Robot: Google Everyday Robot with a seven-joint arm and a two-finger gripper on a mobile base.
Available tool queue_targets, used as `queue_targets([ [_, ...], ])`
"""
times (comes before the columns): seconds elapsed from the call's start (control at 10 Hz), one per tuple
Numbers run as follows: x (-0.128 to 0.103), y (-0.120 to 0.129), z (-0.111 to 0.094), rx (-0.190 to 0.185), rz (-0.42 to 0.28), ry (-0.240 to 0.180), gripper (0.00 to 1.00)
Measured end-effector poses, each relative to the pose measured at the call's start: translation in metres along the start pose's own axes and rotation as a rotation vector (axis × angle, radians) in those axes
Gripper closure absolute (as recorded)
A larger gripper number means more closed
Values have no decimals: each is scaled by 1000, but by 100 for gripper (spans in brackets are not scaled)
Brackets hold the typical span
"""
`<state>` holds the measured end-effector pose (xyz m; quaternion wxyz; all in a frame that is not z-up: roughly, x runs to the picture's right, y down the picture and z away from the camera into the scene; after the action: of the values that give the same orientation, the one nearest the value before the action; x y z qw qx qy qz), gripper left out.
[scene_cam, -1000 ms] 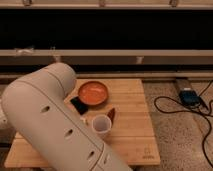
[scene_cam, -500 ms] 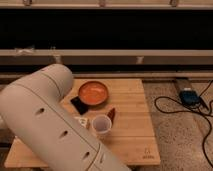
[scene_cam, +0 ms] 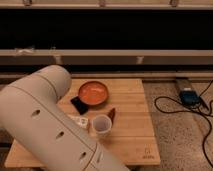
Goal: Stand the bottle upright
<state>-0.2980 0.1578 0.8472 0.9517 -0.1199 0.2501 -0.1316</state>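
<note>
A small cream-white bottle (scene_cam: 80, 121) with a brownish print lies on the wooden table (scene_cam: 135, 137), just left of the white paper cup (scene_cam: 102, 125). Its left part is hidden behind my arm. My large white arm link (scene_cam: 47, 125) fills the lower left of the camera view. My gripper is not in view; it is out of frame or hidden by the arm.
An orange bowl (scene_cam: 93, 92) sits at the table's far middle, with a flat black object (scene_cam: 78, 104) at its left. A small reddish-brown item (scene_cam: 112, 114) lies by the cup. A blue device (scene_cam: 189, 96) and black cables (scene_cam: 172, 107) lie on the floor to the right.
My arm link has shifted slightly to the left, uncovering a bit more of the bottle beside the cup. The things on the table have not moved.
</note>
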Motion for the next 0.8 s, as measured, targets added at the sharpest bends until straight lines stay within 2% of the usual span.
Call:
queue_targets([
  [0.3, 0, 0, -1, 6, -4, 24, 38],
  [0.4, 1, -2, 1, 1, 9, 26, 44],
  [0.5, 2, -4, 1, -6, 18, 27, 53],
  [0.8, 7, -20, 2, -47, 120, 15, 83],
])
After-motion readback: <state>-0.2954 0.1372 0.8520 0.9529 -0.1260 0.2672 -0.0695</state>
